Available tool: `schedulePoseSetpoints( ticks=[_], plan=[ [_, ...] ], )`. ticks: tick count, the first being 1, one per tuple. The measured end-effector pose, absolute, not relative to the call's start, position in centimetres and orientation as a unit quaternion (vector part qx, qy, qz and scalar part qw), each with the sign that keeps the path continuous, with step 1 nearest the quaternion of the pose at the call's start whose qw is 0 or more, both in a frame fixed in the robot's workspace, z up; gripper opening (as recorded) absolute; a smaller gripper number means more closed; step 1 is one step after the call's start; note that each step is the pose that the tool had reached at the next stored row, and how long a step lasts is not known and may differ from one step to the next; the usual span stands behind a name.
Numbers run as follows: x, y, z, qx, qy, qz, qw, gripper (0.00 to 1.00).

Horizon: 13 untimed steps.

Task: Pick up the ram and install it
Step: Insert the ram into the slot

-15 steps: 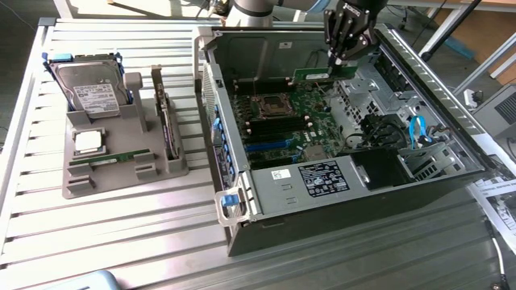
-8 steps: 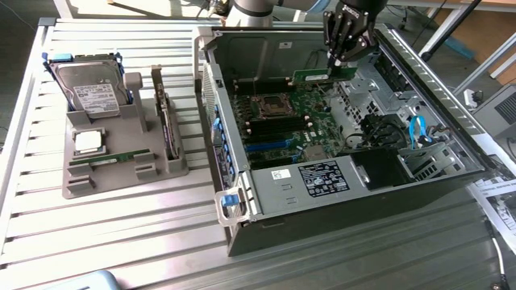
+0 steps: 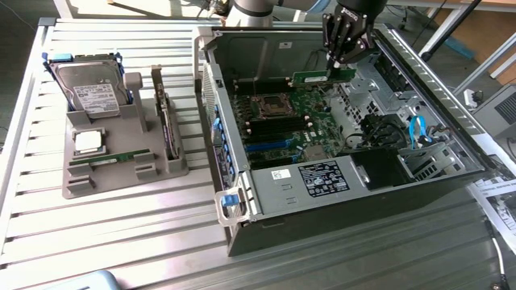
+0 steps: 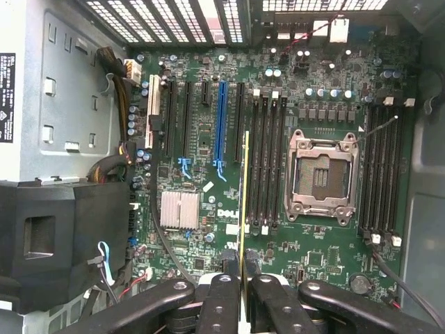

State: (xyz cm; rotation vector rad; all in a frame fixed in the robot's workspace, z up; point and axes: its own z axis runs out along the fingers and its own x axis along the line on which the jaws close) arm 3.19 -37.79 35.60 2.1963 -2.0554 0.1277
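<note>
Right, from my station I see the end effector (image 3: 339, 59) up inside the open computer case (image 3: 266, 48), closed to a narrow gap on the ram (image 3: 322, 77), pinching the thin green stick by its upper edge. In the exterior view the ram hangs on its long edge below the fingers, over the far part of the motherboard (image 3: 303, 118), close to the case's back wall and just past the CPU socket (image 3: 270, 104). In the wrist view the end effector (image 4: 244, 278) shows its black fingers (image 4: 221, 300) pressed to either face of the ram (image 4: 245, 198), which I see edge-on as a thin yellowish line. That line runs parallel to the black memory slots (image 4: 268, 160) and sits just beside them, between them and the blue slot (image 4: 221, 129). I cannot tell whether its lower edge touches the board. Off toward the exterior view's left, a grey holder (image 3: 121, 175) stands on the slatted counter (image 3: 96, 241), carrying a hard drive (image 3: 90, 81) and a second green stick (image 3: 109, 159) standing on its long edge.
</note>
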Motion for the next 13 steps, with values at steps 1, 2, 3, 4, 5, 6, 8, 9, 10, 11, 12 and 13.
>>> schedulePoseSetpoints(
  ticks=[1,2,3,4,5,6,8,9,10,11,12,13],
  plan=[
    [3.19,-37.79,35.55,0.728,-0.681,0.042,0.065,0.14],
    [3.19,-37.79,35.51,0.728,-0.681,0.042,0.065,0.14],
    [3.19,-37.79,35.47,0.728,-0.681,0.042,0.065,0.14],
    [3.19,-37.79,35.42,0.728,-0.681,0.042,0.065,0.14],
    [3.19,-37.79,35.38,0.728,-0.681,0.042,0.065,0.14],
    [3.19,-37.79,35.33,0.728,-0.681,0.042,0.065,0.14],
    [3.19,-37.79,35.25,0.728,-0.681,0.042,0.065,0.14],
    [3.19,-37.79,35.21,0.728,-0.681,0.042,0.065,0.14],
    [3.19,-37.79,35.16,0.728,-0.681,0.042,0.065,0.14],
    [3.19,-37.79,35.06,0.728,-0.681,0.042,0.065,0.14],
    [3.19,-37.79,34.99,0.728,-0.681,0.042,0.065,0.14],
    [3.19,-37.79,34.91,0.728,-0.681,0.042,0.065,0.14]
  ],
)
